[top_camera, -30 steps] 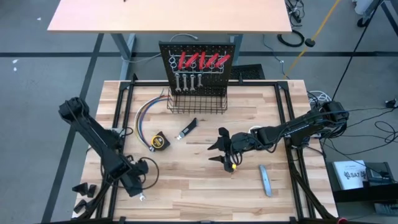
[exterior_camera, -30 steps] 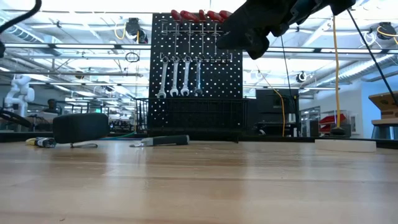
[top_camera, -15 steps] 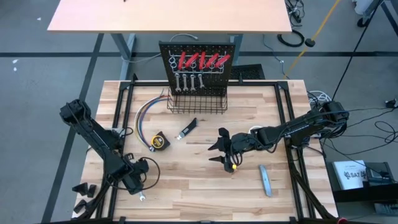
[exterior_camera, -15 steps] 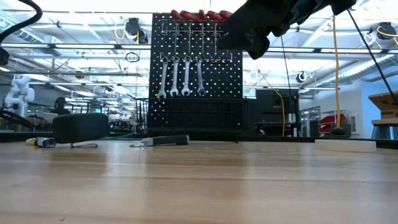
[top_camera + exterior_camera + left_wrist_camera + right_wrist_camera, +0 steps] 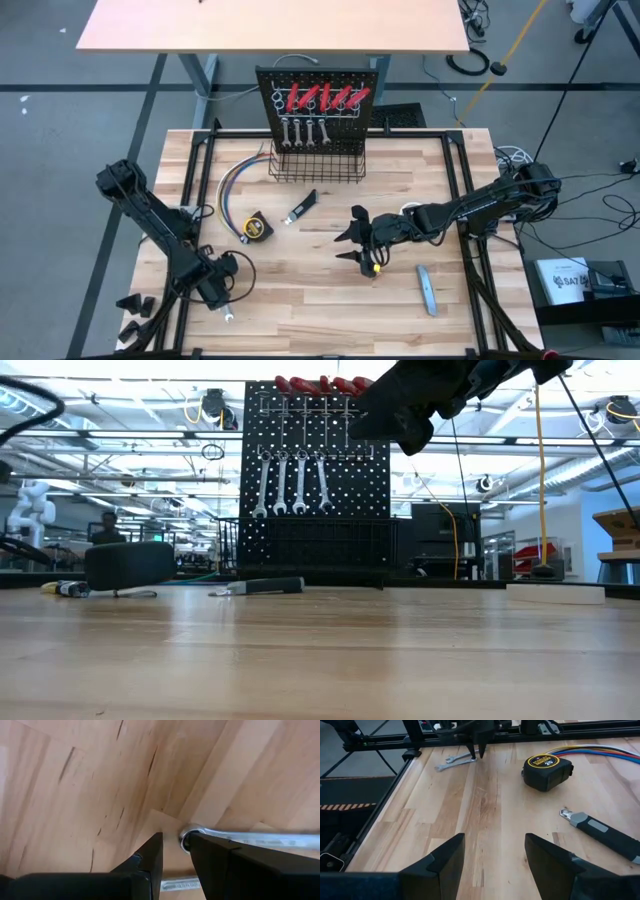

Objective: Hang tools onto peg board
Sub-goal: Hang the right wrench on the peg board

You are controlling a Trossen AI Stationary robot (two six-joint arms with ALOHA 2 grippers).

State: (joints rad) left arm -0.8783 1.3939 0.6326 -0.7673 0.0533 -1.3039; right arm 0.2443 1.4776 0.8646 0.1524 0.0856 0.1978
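Two silver wrenches (image 5: 455, 762) lie near the table's front left corner. My left gripper (image 5: 175, 851) points straight down over them, its fingers a narrow gap apart. The ring end (image 5: 187, 838) of one wrench lies right beside one finger, and the shaft (image 5: 260, 840) runs away from it. My right gripper (image 5: 495, 855) hovers open over the table's middle (image 5: 355, 245), holding nothing. The peg board (image 5: 320, 100) stands at the far edge with red-handled tools (image 5: 325, 97) and several wrenches (image 5: 290, 485) hung on it. My left gripper comes from above with one finger (image 5: 210, 855) right against the wrench's ring end (image 5: 187, 838). I cannot tell whether it touches. The wrench lies flat on the table.
A yellow tape measure (image 5: 257, 227) and a black-handled knife (image 5: 303, 207) lie left of the middle. A grey bar (image 5: 427, 290) lies front right. Coloured wires (image 5: 235, 185) curve beside the black wire basket (image 5: 317, 165) at the board's foot.
My left gripper has sunk a little toward the wrenches on the table, still pointing down. The rightmost wrench hanging on the peg board has swung slightly to one side.
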